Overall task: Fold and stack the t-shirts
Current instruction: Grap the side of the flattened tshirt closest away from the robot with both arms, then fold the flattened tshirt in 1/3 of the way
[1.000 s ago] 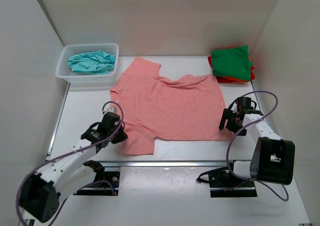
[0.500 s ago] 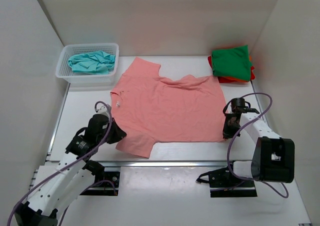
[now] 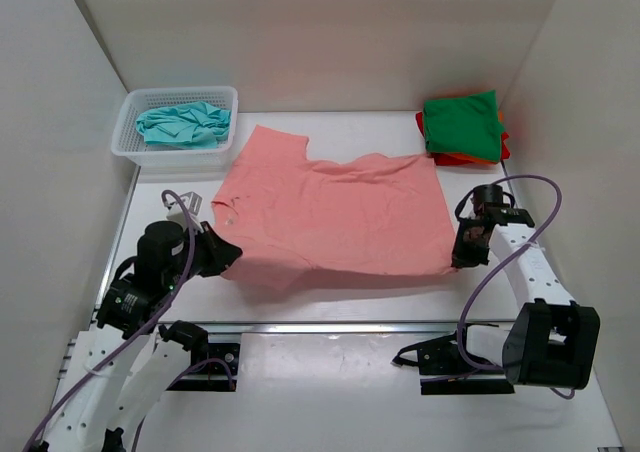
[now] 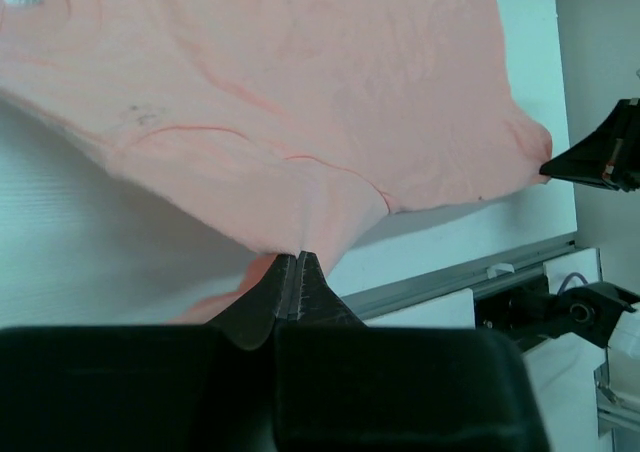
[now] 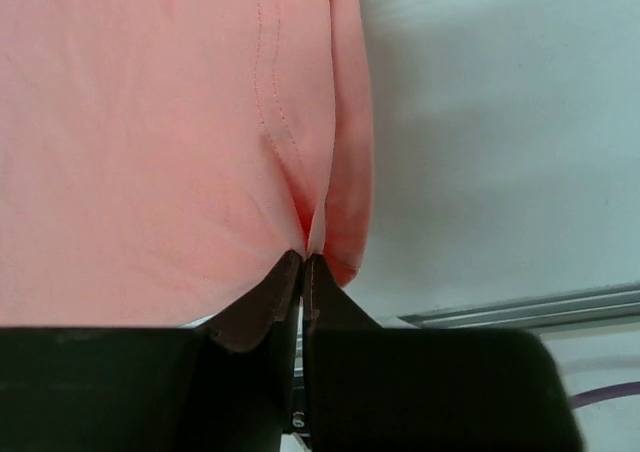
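A salmon pink t-shirt (image 3: 330, 212) is spread across the middle of the table, its near edge lifted. My left gripper (image 3: 232, 256) is shut on its near-left sleeve; in the left wrist view the cloth (image 4: 300, 122) runs away from the pinched tips (image 4: 293, 259). My right gripper (image 3: 462, 260) is shut on the near-right hem corner, and the right wrist view shows the pink cloth (image 5: 160, 122) bunched at the closed tips (image 5: 303, 257). A teal t-shirt (image 3: 182, 124) lies crumpled in the basket. A folded green t-shirt (image 3: 462, 124) tops a stack with red and orange ones beneath.
The white mesh basket (image 3: 128, 144) stands at the back left. The folded stack sits at the back right by the wall. White walls close in on three sides. A metal rail (image 3: 330, 326) runs along the near table edge.
The right gripper has shut on the shirt's near-right corner. The left arm has pulled back and left with the sleeve, and the shirt's near edge has lifted and stretched.
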`<state>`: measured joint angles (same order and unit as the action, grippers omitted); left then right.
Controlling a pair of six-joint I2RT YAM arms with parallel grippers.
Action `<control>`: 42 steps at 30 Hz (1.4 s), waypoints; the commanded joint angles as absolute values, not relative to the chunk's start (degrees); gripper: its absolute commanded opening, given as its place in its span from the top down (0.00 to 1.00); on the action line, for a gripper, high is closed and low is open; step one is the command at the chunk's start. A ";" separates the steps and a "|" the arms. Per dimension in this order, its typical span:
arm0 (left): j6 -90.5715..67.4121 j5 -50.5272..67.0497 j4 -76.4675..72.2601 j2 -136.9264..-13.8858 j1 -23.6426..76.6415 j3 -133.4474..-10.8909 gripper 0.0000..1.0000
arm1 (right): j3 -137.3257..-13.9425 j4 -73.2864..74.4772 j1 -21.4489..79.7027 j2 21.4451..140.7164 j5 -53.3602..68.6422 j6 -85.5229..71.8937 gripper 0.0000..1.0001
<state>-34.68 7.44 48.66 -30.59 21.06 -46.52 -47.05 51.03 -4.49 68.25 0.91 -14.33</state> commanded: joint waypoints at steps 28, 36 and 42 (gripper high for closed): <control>-31.99 9.32 50.98 -34.54 17.93 -43.08 1.00 | -55.63 54.23 -3.78 73.20 6.77 -9.58 1.00; -31.91 4.92 46.15 -36.38 16.27 -41.39 1.00 | -58.80 51.68 -4.39 81.29 6.50 -8.00 1.00; -29.98 1.85 41.24 -43.14 14.86 -42.71 1.00 | -58.97 49.40 -5.19 85.59 7.56 -7.03 1.00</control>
